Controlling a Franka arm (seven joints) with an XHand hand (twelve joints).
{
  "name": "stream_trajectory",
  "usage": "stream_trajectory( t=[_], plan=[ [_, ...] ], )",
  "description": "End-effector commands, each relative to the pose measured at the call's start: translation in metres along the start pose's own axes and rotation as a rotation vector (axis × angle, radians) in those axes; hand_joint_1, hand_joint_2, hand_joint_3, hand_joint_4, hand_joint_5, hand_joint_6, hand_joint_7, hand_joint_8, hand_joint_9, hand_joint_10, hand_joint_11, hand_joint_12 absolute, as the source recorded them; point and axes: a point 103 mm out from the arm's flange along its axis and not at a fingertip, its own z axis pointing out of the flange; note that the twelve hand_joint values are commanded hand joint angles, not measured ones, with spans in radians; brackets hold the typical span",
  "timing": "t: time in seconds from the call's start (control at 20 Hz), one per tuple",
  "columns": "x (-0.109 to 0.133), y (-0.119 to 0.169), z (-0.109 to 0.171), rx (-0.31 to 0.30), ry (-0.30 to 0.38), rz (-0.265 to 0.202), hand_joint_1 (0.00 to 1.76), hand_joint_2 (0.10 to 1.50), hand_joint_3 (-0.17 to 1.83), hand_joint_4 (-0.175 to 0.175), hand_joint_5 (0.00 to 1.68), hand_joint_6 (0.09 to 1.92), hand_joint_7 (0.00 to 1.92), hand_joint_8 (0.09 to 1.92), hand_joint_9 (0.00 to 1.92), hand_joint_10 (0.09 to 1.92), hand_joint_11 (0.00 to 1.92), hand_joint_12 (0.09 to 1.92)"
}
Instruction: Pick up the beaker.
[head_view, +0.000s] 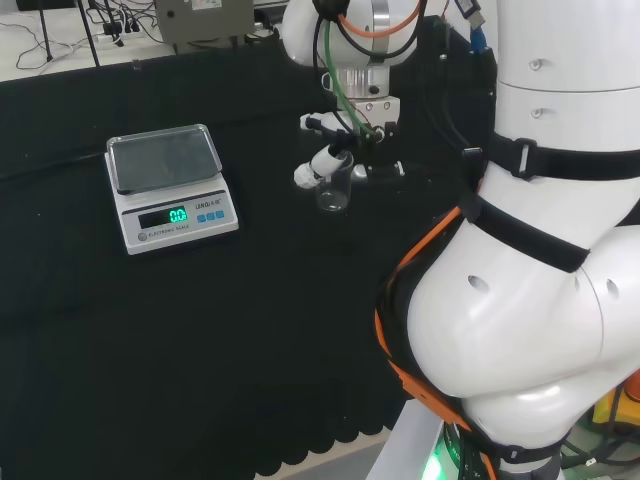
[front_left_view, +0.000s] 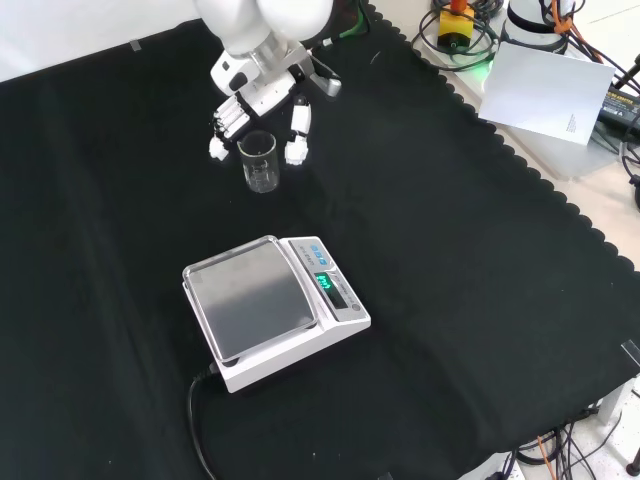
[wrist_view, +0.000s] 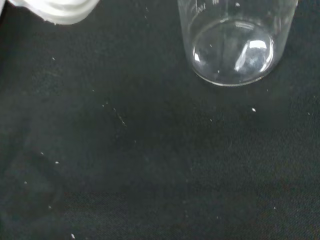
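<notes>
My robot hand (front_left_view: 262, 108) hangs spread apart, fingers (front_left_view: 219, 135) and thumb either side of the upright glass beaker (front_left_view: 259, 162) on the table (front_left_view: 480, 300), not clamping it.

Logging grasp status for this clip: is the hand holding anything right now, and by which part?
Nothing is held yet. The hand is open, its fingers either side of the glass beaker, which stands upright on the black cloth.
</notes>
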Motion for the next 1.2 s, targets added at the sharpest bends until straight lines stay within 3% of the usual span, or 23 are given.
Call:
stream_trajectory(
  t=[0.05, 0.3, 0.5, 0.55, 0.65, 0.75, 0.8, 0.9, 1.0, 1.1, 1.2],
  plan=[
    [-0.004, 0.005, 0.013, 0.040, -0.011, 0.011, 0.68, 0.84, -0.15, 0.044, 0.02, 0.09, 0.00, 0.43, 0.03, 0.87, 0.00, 1.07],
    [-0.006, 0.005, 0.019, 0.036, -0.027, 0.027, 0.73, 0.85, -0.15, 0.045, 0.08, 0.09, 0.00, 0.44, 0.04, 0.87, 0.00, 1.08],
    [-0.003, 0.005, 0.020, -0.016, -0.053, 0.046, 1.00, 0.91, -0.17, 0.054, 0.33, 0.09, 0.12, 0.59, 0.32, 0.84, 0.07, 1.43],
    [-0.002, 0.005, 0.021, -0.029, -0.056, 0.048, 1.05, 0.93, -0.17, 0.056, 0.40, 0.21, 0.19, 0.63, 0.44, 0.82, 0.19, 1.44],
    [-0.001, 0.007, 0.023, -0.055, -0.058, 0.047, 1.11, 0.97, -0.17, 0.063, 0.45, 0.71, 0.34, 0.73, 0.65, 0.78, 0.46, 1.36],
    [0.000, 0.009, 0.025, -0.081, -0.051, 0.043, 1.15, 1.02, -0.17, 0.057, 0.51, 1.08, 0.47, 0.82, 0.80, 0.81, 0.69, 1.26],
    [-0.001, 0.010, 0.025, -0.089, -0.043, 0.040, 1.18, 1.04, -0.17, 0.041, 0.54, 1.18, 0.53, 0.89, 0.85, 0.87, 0.80, 1.20],
    [-0.004, 0.011, 0.027, -0.094, -0.036, 0.037, 1.25, 1.09, -0.17, -0.023, 0.60, 1.29, 0.61, 1.13, 0.92, 1.08, 1.02, 1.03],
    [-0.002, 0.014, 0.029, -0.099, -0.036, 0.036, 1.33, 1.16, -0.08, -0.127, 0.72, 1.30, 0.64, 1.34, 0.85, 1.24, 1.07, 0.95],
    [-0.002, 0.015, 0.028, -0.100, -0.031, 0.036, 1.35, 1.19, -0.03, -0.164, 0.74, 1.33, 0.64, 1.40, 0.91, 1.26, 1.07, 0.93],
    [-0.003, 0.015, 0.026, -0.102, -0.026, 0.036, 1.35, 1.20, -0.02, -0.173, 0.75, 1.34, 0.64, 1.42, 0.93, 1.26, 1.07, 0.93]
  ],
)
